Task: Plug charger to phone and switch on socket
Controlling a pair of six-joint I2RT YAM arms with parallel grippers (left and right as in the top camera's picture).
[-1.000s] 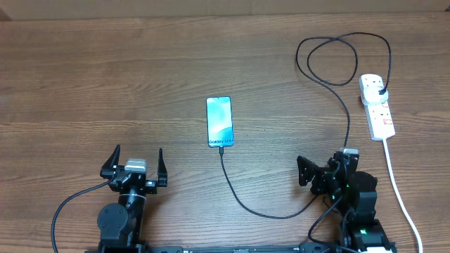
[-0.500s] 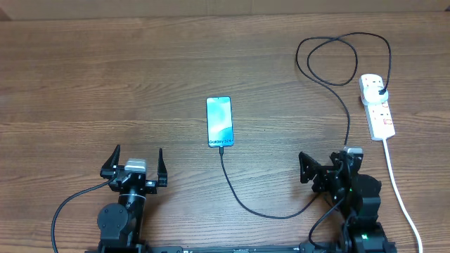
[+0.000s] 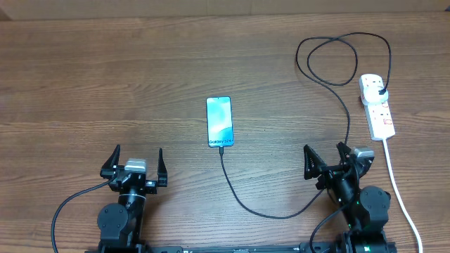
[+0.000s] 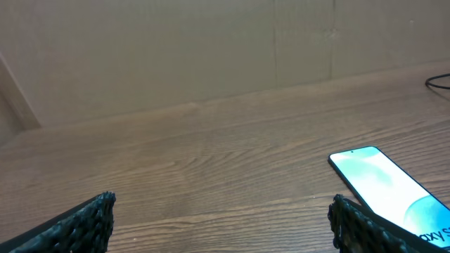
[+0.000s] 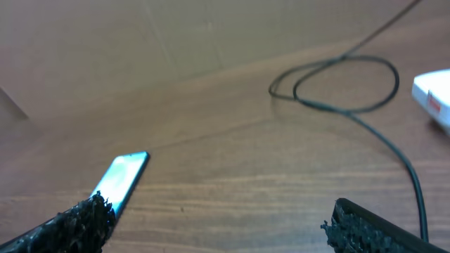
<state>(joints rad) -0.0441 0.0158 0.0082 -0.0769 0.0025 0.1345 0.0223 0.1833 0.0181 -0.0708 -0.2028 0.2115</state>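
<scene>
Seemingly the charger joined phone and socket, its switch unreadable; left gripper and right gripper gaped empty.

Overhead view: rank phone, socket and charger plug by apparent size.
1. socket and phone: too close to rank. The socket looks longer and the phone looks wider.
2. charger plug: clearly smallest.
</scene>
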